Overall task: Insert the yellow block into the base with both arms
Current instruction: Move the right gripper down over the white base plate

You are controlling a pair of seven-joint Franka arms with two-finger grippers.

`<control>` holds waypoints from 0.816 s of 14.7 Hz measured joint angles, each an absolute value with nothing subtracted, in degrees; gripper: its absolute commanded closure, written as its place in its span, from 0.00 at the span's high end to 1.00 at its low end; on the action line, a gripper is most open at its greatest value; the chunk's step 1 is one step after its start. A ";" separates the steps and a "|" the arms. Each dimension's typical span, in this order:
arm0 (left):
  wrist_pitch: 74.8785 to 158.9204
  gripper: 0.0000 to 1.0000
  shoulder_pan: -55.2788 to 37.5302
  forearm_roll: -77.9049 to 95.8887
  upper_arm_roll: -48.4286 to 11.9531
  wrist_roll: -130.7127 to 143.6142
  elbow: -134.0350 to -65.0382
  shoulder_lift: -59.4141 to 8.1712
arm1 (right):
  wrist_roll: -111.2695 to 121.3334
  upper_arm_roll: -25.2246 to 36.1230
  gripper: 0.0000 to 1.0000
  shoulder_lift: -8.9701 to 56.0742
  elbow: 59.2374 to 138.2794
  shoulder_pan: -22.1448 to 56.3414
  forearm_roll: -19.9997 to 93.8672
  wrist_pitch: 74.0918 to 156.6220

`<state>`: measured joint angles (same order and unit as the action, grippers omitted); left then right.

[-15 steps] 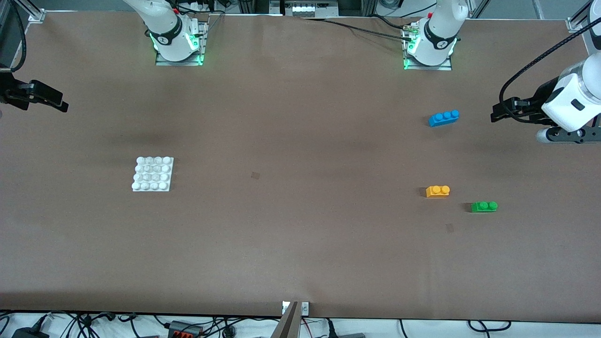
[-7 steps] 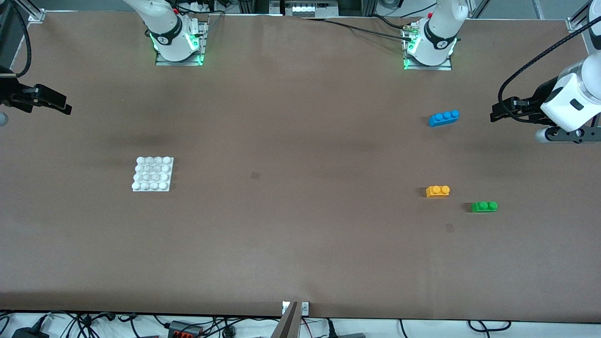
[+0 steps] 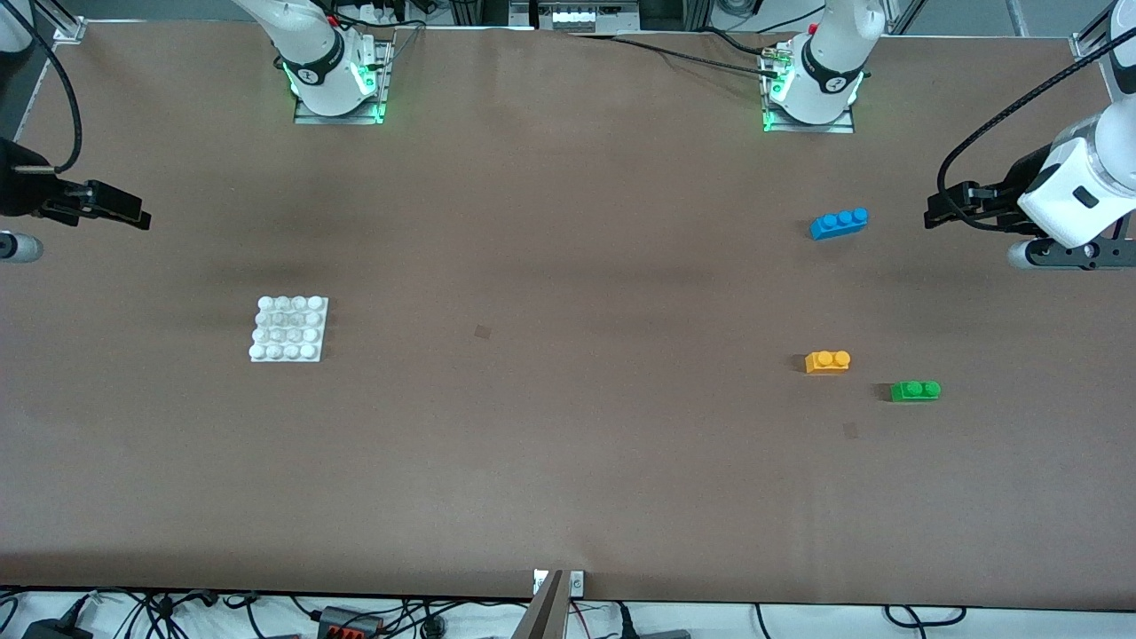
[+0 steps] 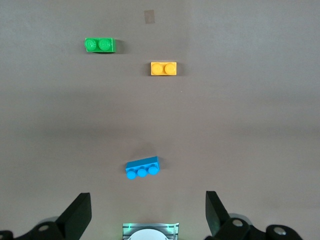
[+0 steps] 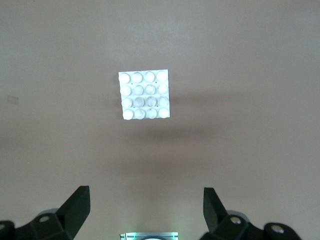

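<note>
On the brown table [image 3: 568,426], the small orange-yellow two-stud plastic block [image 3: 827,361] lies toward my left arm's end, the flat white studded square base [image 3: 288,329] toward my right arm's. My left fingers [image 4: 80,215] and right fingers [image 5: 77,206] hang spread wide, empty, above the table.

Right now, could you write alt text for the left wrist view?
Open left gripper above a brown table with three plastic bricks: a blue three-stud brick, a small orange-yellow two-stud block and a green two-stud brick, none touching.
</note>
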<state>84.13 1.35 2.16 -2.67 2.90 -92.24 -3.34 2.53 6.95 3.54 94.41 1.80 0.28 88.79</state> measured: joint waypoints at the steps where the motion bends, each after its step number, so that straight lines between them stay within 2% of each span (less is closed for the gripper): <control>1: 84.11 1.00 1.35 2.16 -2.70 2.90 -92.24 -3.34 | 2.53 6.93 1.00 4.36 94.42 1.80 0.28 88.77; 7: 84.06 1.00 1.33 2.16 -2.90 2.90 -92.24 -3.34 | 2.42 6.72 1.00 13.40 94.95 4.46 0.35 92.96; 9: 84.06 1.00 1.33 2.16 -2.94 2.90 -92.24 -3.34 | 2.33 6.72 1.00 16.46 96.93 5.57 0.35 97.40; 12: 84.03 1.00 1.33 2.16 -2.94 2.89 -92.24 -3.34 | 2.30 6.84 1.00 17.88 104.17 5.65 0.35 107.33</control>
